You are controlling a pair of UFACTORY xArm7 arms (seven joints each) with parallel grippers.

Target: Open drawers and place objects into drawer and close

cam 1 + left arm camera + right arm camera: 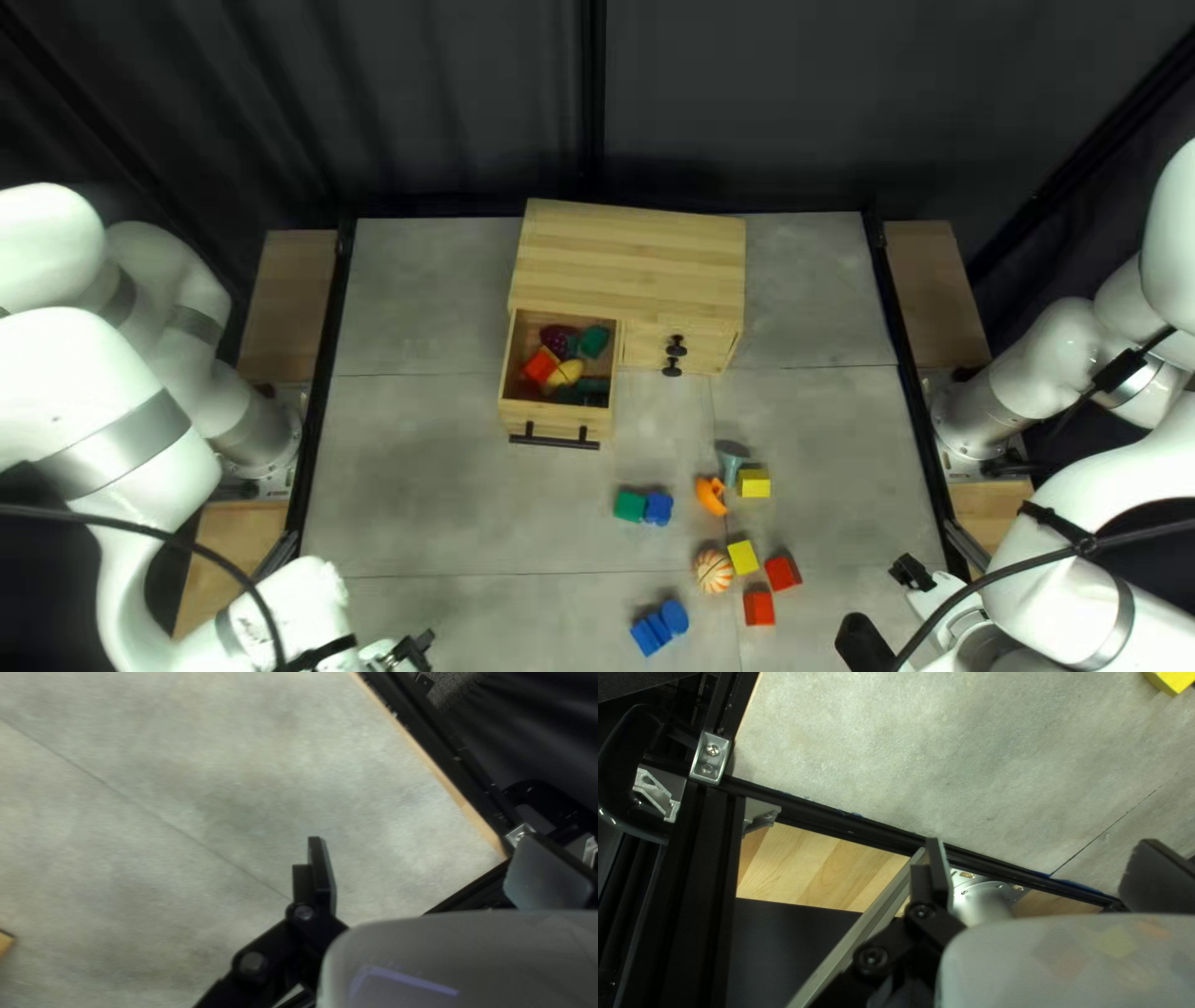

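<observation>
Passage between drawer handle [554,442] and green block [630,505]; cabinet [629,261] bars way behind open drawer [548,423].

Your left arm [77,392] is glossy white, built of smooth, rounded tubular segments with broad grey bands [112,442] at the joints. A thin black cable [187,538] runs along it, and a black strap [321,650] wraps its forearm. Your right arm [1127,541] matches, white with grey rings, carrying its own black cable [1058,564], a black tie [1058,520] and a small black block [1118,371]. Both bases are silvery grey. Your left gripper [406,647] and right gripper [886,607] have flat, slender black fingers [321,874] on angular black links, with round pivot bolts [921,911] showing at the link joints.
</observation>
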